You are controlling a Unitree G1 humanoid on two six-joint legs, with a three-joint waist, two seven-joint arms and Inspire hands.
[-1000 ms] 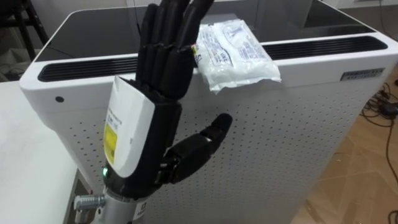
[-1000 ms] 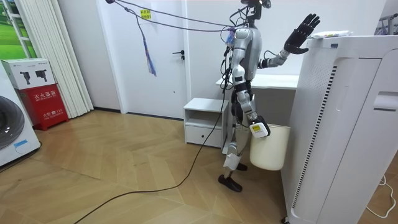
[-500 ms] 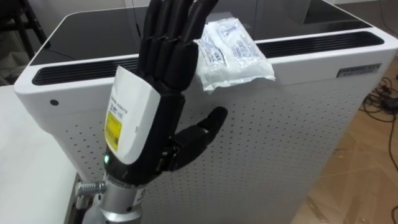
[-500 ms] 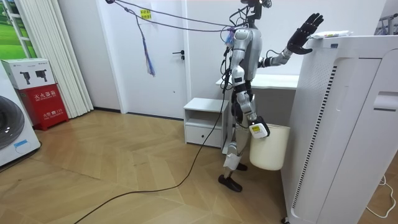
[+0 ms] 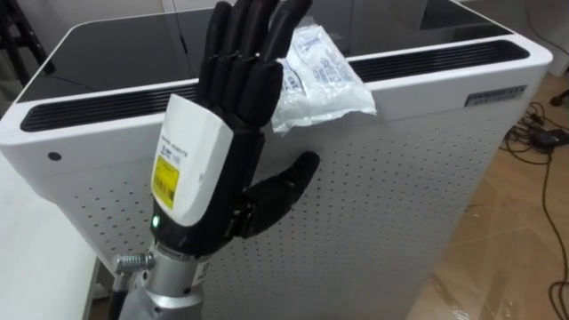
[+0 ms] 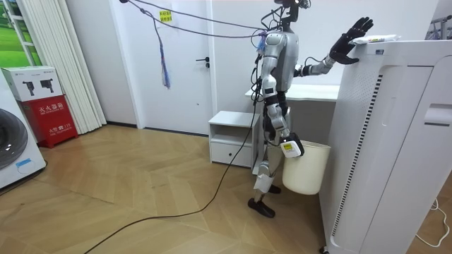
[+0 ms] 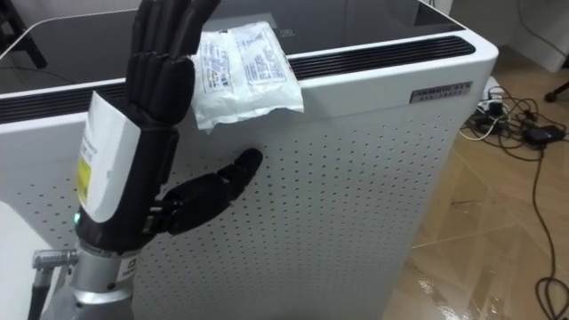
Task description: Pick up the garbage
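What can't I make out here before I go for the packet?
- Packet: left edge hidden behind fingers of the left hand in both eye views; contact unclear.
- Left fingertips: cut off by the eye views' top edge.
- Right hand at the bin: too small in the room view to judge its hold.

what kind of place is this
Probably a home-like room, maybe a test flat: a washing machine near curtains, a wood floor, and a tall white appliance.
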